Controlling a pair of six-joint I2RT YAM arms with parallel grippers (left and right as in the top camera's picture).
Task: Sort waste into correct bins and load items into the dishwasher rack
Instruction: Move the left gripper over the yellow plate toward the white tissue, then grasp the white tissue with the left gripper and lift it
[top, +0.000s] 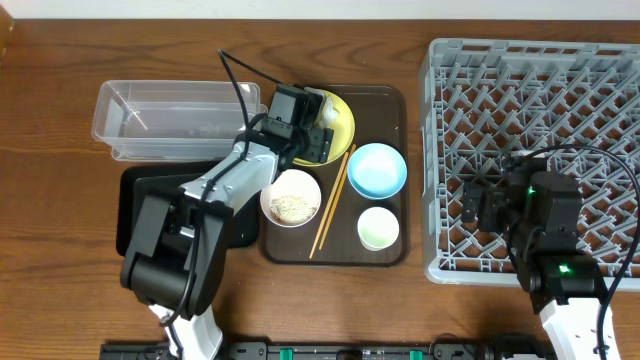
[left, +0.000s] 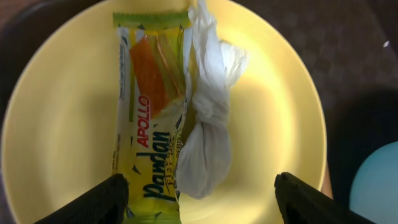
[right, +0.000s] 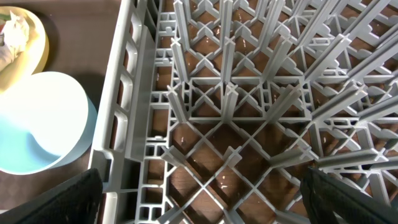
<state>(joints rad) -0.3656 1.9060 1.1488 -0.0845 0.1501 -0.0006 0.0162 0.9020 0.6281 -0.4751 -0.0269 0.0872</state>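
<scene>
My left gripper (left: 199, 199) is open right above the yellow plate (left: 68, 124), its fingers on either side of a yellow-green snack wrapper (left: 146, 124) and a knotted white paper scrap (left: 208, 130) that lie on the plate. Overhead, the left gripper (top: 318, 135) covers most of the plate (top: 343, 118). The white bowl (top: 291, 197) holds rice-like crumbs. The light blue bowl (top: 376, 169), the pale cup (top: 379, 228) and the chopsticks (top: 331, 203) lie on the brown tray. My right gripper (right: 199, 199) is open and empty above the grey dishwasher rack (top: 440, 150).
The clear plastic box (top: 170, 118) stands at the back left, with the black tray (top: 135, 200) in front of it. The brown tray (top: 395, 100) holds the dishes between box and rack. The blue bowl also shows in the right wrist view (right: 37, 121).
</scene>
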